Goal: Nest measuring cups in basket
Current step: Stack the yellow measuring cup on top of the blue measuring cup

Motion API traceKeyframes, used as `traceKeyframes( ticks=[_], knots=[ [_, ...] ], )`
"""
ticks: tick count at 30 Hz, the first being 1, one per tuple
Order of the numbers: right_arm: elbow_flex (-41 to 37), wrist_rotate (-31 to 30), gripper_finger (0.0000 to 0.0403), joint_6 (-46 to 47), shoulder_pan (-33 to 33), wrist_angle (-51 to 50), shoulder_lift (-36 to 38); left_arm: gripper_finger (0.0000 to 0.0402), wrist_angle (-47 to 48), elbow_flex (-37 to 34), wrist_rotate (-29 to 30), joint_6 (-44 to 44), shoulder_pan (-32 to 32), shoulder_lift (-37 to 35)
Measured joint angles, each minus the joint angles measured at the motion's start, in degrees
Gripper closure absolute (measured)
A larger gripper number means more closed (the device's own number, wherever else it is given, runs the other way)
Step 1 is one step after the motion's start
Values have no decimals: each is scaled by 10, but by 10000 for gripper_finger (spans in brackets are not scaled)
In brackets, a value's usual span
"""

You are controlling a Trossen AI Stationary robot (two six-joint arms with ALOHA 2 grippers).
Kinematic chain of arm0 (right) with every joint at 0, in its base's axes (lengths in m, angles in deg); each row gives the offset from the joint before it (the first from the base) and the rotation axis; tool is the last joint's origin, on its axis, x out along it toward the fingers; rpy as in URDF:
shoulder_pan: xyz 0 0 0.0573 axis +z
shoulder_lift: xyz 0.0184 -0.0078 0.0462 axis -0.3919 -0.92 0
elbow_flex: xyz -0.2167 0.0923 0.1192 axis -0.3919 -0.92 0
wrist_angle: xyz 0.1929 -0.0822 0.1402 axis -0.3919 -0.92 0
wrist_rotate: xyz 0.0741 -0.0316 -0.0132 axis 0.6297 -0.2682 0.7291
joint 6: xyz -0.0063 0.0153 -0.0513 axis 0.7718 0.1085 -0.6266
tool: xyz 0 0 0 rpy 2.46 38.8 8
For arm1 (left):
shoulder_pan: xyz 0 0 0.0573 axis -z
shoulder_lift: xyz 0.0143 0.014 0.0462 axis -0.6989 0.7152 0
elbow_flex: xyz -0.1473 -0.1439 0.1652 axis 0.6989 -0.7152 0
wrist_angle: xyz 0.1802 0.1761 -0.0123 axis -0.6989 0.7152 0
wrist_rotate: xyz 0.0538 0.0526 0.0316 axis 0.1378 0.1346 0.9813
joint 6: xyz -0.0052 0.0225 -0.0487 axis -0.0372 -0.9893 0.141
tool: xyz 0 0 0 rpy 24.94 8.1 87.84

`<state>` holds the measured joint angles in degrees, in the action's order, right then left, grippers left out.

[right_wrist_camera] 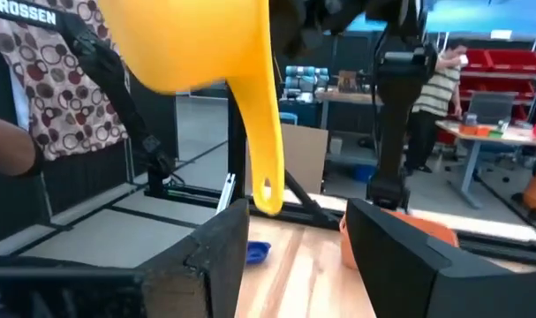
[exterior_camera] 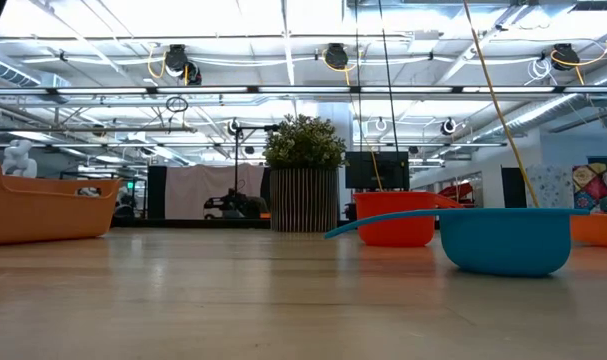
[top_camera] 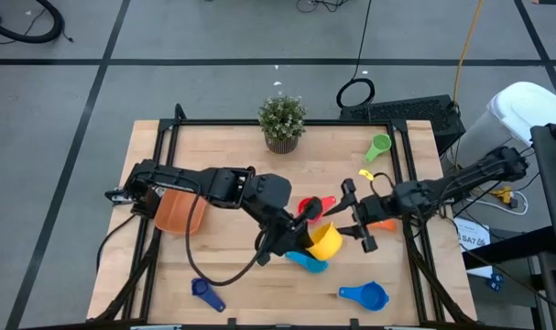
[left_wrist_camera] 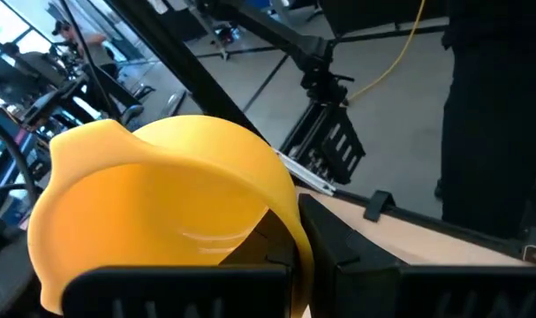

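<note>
Measuring cups lie scattered before us: a blue one (top_camera: 365, 295) and a dark blue one (top_camera: 207, 293) at the near edge. Mid-table, our left gripper (top_camera: 300, 240) is clenched on the yellow cup (top_camera: 324, 241), lifted above a light blue cup (top_camera: 307, 261). Our right gripper (top_camera: 355, 218) hangs beside it, fingers spread, grasping nothing. The orange basket (top_camera: 176, 211) sits left; a green cup (top_camera: 378, 147) lies far right.

Yellow cup (top_camera: 324, 241), orange basket (top_camera: 179, 211), green cup (top_camera: 379, 147), blue cup (top_camera: 365, 295), dark fingers (right_wrist_camera: 400, 261).
</note>
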<state>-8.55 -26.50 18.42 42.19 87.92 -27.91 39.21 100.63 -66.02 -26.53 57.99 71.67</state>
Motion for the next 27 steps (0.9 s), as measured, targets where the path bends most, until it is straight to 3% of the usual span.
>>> traceKeyframes(
  ticks=[9,27],
  knots=[
    [-3,1,218,7,1,113,-77,398,-16,-1,-24,8,-2,8],
    [-3,14,219,32,0,150,-84,398,-39,-1,-24,3,-2,11]
  ],
)
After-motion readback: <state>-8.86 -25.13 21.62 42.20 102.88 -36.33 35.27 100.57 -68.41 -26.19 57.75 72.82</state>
